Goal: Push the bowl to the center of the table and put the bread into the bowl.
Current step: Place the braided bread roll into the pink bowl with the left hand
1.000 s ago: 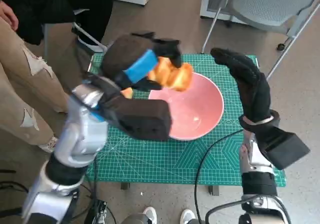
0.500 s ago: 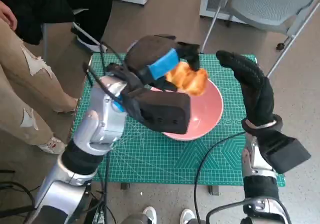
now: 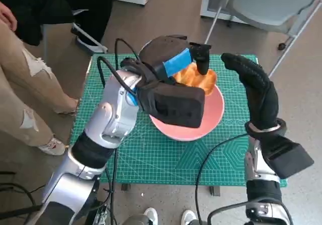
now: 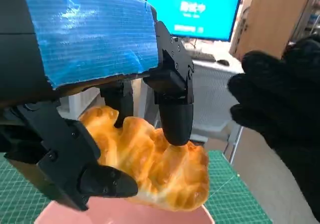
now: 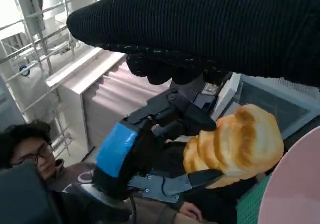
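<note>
While over bowl (image 3: 211, 118), left hand (image 3: 173, 59) grips bread (image 3: 195, 77).

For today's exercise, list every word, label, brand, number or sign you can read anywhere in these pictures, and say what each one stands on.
Monitor screen behind the left hand: a short line of white characters, too blurred to read.
Green cutting mat: printed grid lines and marks, too small to read.
Bread, bowl, right hand: no text visible.
Nothing else is legible.
</note>
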Robot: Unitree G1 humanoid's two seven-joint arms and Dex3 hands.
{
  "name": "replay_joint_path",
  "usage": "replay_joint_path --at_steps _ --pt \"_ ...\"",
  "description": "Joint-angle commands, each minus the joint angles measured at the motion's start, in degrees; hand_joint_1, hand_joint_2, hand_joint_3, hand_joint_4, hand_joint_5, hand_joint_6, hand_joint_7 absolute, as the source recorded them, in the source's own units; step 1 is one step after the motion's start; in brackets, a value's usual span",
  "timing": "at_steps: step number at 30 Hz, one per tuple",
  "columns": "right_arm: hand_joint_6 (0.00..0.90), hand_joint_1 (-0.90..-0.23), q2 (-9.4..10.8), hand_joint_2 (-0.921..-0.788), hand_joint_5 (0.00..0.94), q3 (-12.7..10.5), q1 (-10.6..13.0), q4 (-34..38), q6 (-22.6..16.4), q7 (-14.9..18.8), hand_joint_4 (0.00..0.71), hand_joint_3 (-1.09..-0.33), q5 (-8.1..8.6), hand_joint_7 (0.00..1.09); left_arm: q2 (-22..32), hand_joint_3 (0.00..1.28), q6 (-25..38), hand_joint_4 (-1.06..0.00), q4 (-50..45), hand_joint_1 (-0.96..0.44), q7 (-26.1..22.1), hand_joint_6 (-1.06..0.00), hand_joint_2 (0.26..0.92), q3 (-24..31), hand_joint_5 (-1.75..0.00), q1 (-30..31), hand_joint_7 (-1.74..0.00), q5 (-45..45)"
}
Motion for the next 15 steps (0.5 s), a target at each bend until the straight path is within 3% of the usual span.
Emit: replay_joint_path --at_steps 1,5,8,10,12,13,14,15 --pt "0.0 -0.658 -0.26 -0.921 0.004 -0.07 1.2 0.2 0.22 -0.53 0.193 -0.777 -0.1 0.49 0.08 0.88 -0.4 -0.54 0.48 0.01 -0.34 -0.67 0.505 0.24 -1.67 -2.11 -1.14 -0.62" --pt "0.0 -0.659 -0.13 -0.921 0.004 -0.02 1.16 0.22 0.44 -0.78 0.193 -0.777 -0.13 0.49 0.03 0.76 -1.1 -0.57 0.85 0.01 0.38 -0.66 0.562 0.37 -1.57 -1.81 -1.14 -0.83" --pt "0.0 -0.659 -0.11 -0.921 0.004 -0.02 1.05 0.31 0.56 -0.78 0.193 -0.778 -0.03 0.49 -0.01 0.57 -0.06 -0.57 -0.28 0.0 -0.72 -0.6 0.681 0.51 -1.41 -1.39 -1.25 -1.25" --pt "0.0 -0.659 -0.12 -0.921 0.004 -0.02 1.01 0.3 0.63 -0.81 0.194 -0.778 -0.02 0.5 0.02 0.44 1.29 -0.63 -1.29 0.23 -2.13 -0.52 0.737 0.52 -1.34 -1.12 -0.78 -1.67" --pt "0.0 -0.658 -0.1 -0.921 0.004 -0.01 0.99 0.24 0.66 -0.87 0.194 -0.777 -0.06 0.5 0.12 0.29 2.7 -0.66 -2.18 0.3 -3.62 -0.47 0.808 0.5 -1.29 -0.93 -0.5 -2.05" --pt "0.0 -0.659 -0.1 -0.921 0.004 -0.01 0.98 0.22 0.67 -0.88 0.194 -0.777 -0.06 0.5 0.16 0.21 3.32 -0.59 -2.52 0.19 -4.27 -0.43 0.792 0.49 -1.06 -0.89 -0.35 -2.17" --pt "0.0 -0.659 -0.11 -0.921 0.004 -0.02 0.94 0.26 0.65 -0.86 0.194 -0.777 -0.02 0.5 0.26 0.18 4.12 -0.57 -2.95 0.15 -5.34 -0.42 0.787 0.48 -0.95 -0.82 -0.29 -2.44" --pt "0.0 -0.659 -0.12 -0.921 0.004 -0.03 0.9 0.3 0.63 -0.84 0.194 -0.777 0.01 0.5 0.33 0.13 4.71 -0.45 -3.27 0.05 -6.1 -0.38 0.772 0.47 -0.65 -0.77 -0.19 -2.63"
